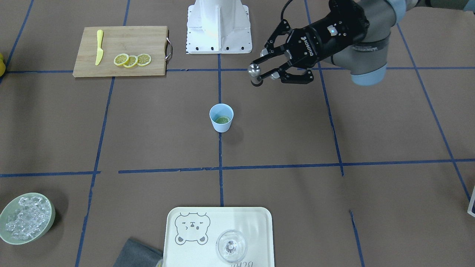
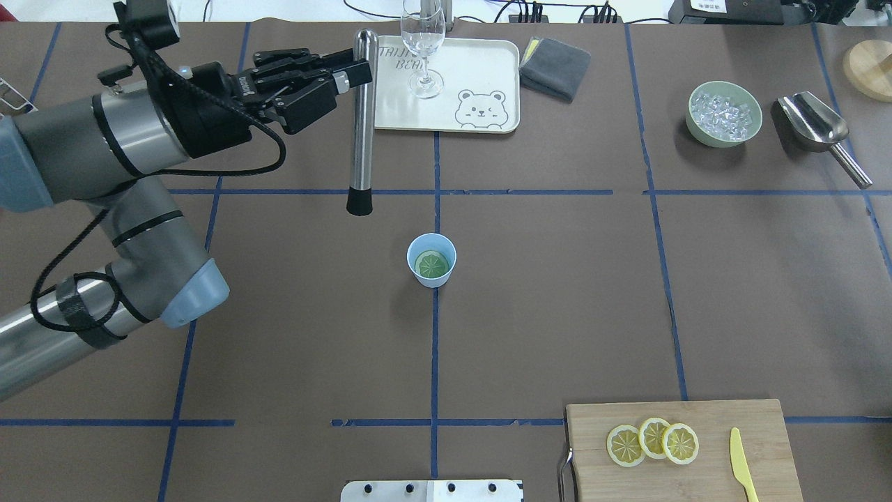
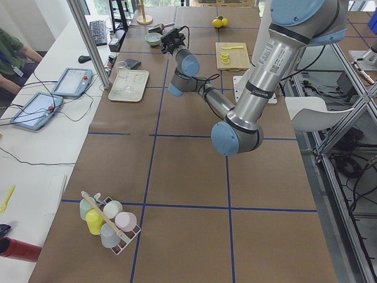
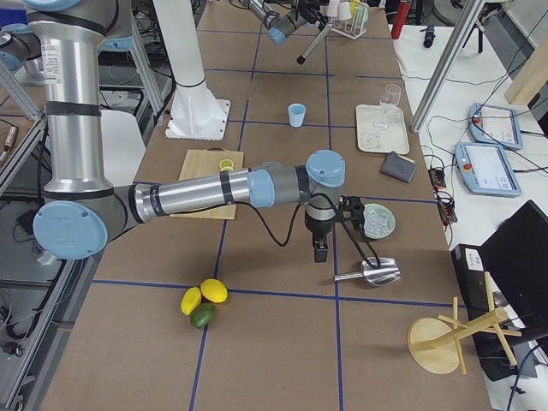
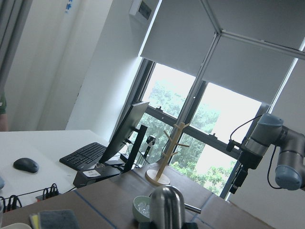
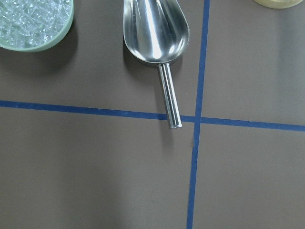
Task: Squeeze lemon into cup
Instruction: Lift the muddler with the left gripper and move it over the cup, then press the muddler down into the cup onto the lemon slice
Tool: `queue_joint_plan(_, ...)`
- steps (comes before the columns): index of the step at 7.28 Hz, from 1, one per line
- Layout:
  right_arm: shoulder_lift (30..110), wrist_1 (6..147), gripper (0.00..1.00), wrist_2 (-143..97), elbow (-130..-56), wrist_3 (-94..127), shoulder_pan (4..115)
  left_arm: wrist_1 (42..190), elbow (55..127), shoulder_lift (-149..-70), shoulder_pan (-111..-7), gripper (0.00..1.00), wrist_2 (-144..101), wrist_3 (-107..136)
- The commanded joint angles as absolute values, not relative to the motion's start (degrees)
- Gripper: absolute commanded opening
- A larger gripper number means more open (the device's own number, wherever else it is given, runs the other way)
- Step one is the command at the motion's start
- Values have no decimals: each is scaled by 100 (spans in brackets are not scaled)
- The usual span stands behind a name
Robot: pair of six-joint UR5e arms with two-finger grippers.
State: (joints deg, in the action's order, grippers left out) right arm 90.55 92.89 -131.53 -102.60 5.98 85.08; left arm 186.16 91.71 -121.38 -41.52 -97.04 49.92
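- The left gripper [image 2: 352, 73] is clamped on a steel muddler [image 2: 362, 139], raised above the bench's left half. If its black tip comes down off-centre, I reckon it clips the rim and topples the unsteadied cup [image 2: 431, 260].
- The cup stands mid-bench, the lemon [image 2: 432, 264] lying flat inside, well apart from that gripper and off to its right.
- The right gripper [image 4: 318, 250] hangs by the scoop [image 4: 374, 274] near the right end; spread or pressed together, I cannot tell.
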Motion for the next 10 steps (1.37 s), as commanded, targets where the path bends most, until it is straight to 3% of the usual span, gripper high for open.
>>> queue_joint_plan(1,9289,9255,100,-13464,-10257,309,8780,19577,8502,-12524,-3625,0,-9249,4442)
queue_joint_plan(6,9334,9264,100,-13439,-10248,281,8824,20232,7595,-12630,-2927,0,-8246,3070)
queue_joint_plan(10,9316,9255,100,-13430,-10248,281,8824,20294,7445,-12630,-2734,0,-7831,2452)
